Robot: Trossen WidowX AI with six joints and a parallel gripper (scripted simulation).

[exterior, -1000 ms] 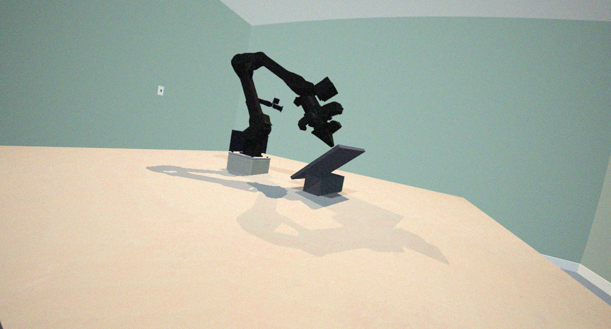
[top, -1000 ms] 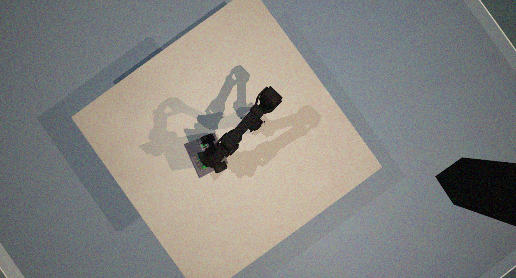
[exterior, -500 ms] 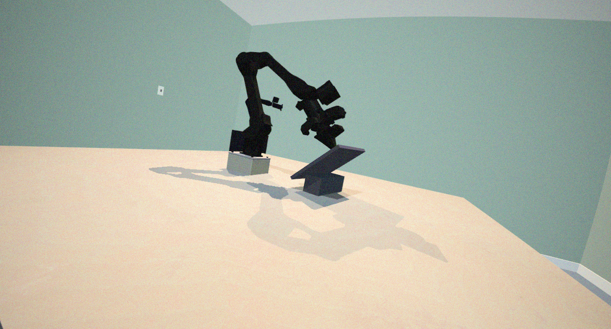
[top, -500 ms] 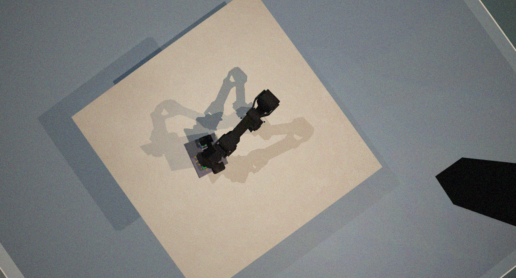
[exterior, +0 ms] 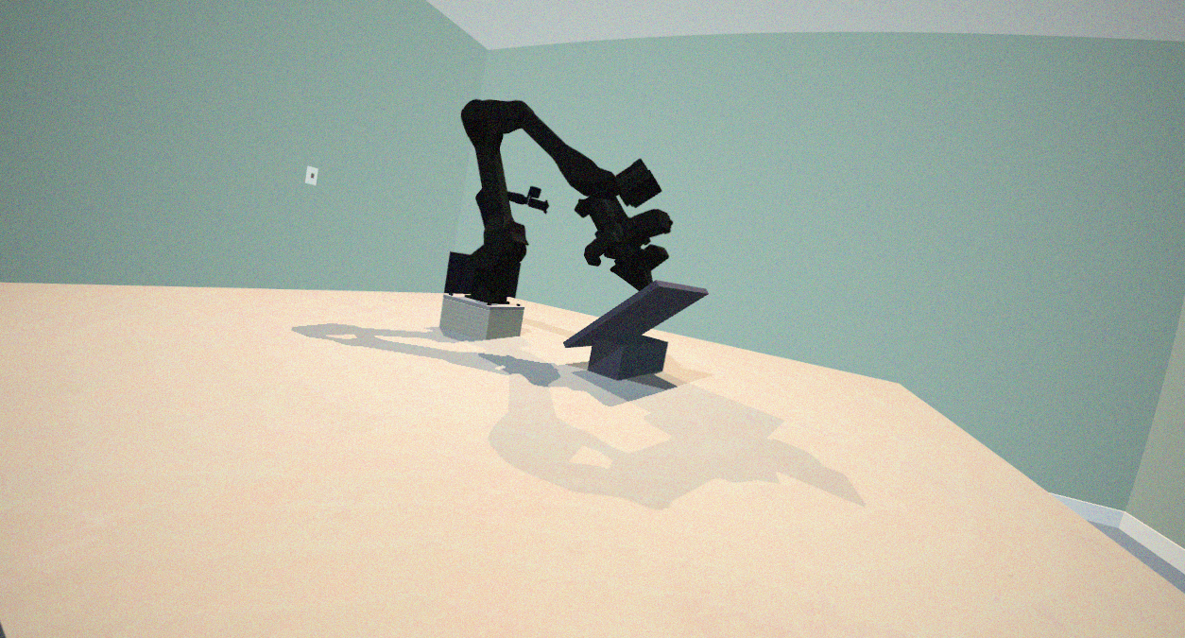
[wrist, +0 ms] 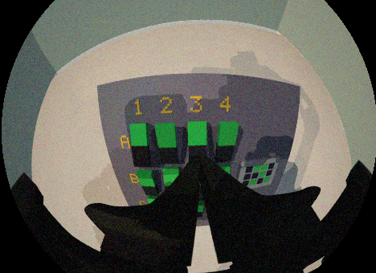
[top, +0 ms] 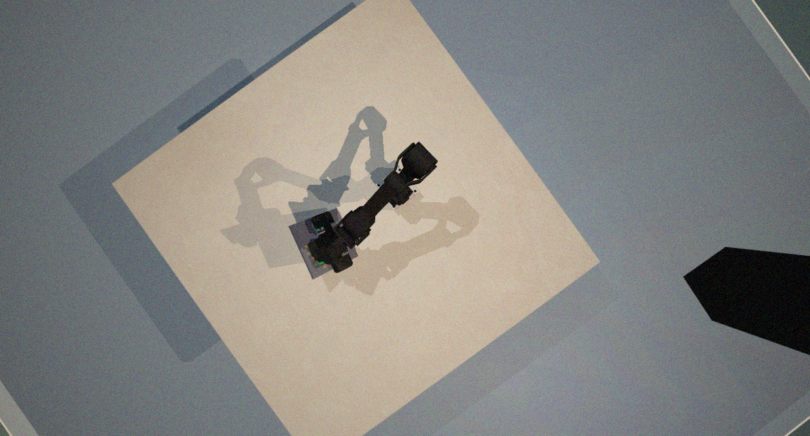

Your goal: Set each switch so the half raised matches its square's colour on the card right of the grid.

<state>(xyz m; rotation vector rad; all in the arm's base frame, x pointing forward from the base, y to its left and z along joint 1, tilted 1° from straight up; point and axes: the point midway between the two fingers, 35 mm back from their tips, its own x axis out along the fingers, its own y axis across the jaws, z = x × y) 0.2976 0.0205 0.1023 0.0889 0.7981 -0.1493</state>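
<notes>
In the wrist view the jaws are pressed together with nothing between them, their joined tip sitting at the centre of the frame on the dark lower half of the switch under the yellow numeral 3 (wrist: 197, 142) in row A. All four row A switches show bright green upper halves and dark lower halves. Rows below are mostly hidden behind the black fingers; only green slivers show. The small card (wrist: 261, 173), a grid of green and dark squares, lies just right of the tip on the purple-grey panel (wrist: 267, 104). In the exterior view the panel (exterior: 638, 312) tilts on its block, centre frame, on the beige surface (exterior: 332, 484), with the arm (exterior: 572, 165) arched over it.
</notes>
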